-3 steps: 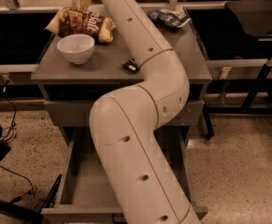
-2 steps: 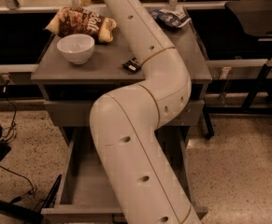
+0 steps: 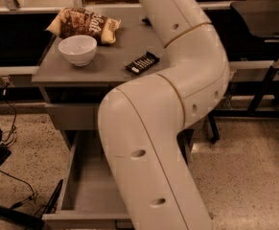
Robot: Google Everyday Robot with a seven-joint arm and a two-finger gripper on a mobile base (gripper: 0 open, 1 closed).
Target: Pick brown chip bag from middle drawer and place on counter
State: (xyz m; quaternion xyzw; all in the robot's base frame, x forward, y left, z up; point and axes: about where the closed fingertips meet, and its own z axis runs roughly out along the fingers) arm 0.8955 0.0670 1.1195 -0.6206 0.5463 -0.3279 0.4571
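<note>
1. Look for the brown chip bag (image 3: 84, 24) at the back left corner of the counter (image 3: 105, 73), lying flat just behind the white bowl (image 3: 77, 49) and well apart from the small black bar (image 3: 142, 63).
2. Note the middle drawer (image 3: 88, 188) pulled open below, with no bag on the grey floor that shows (a good part of it hidden behind the arm (image 3: 177, 104)).
3. As for the gripper: out of view, somewhere past the top edge where the arm runs off, so impossible to tell whether clenched, released or grasping anything.
4. Judging by the task, likely near the end, with the bag already up on the counter.
5. Expect a light, air-puffed, crinkly thing: soft under a squeeze, slick on its film, brittle inside.
6. If taking hold again, pinch across the short width near the dark middle, or catch a flat tan end seam.
7. Avoid a hard clamp, for fear of crushed chips or a popped seam.
8. Mind the bowl touching or nearly touching the front edge of the bag.
</note>
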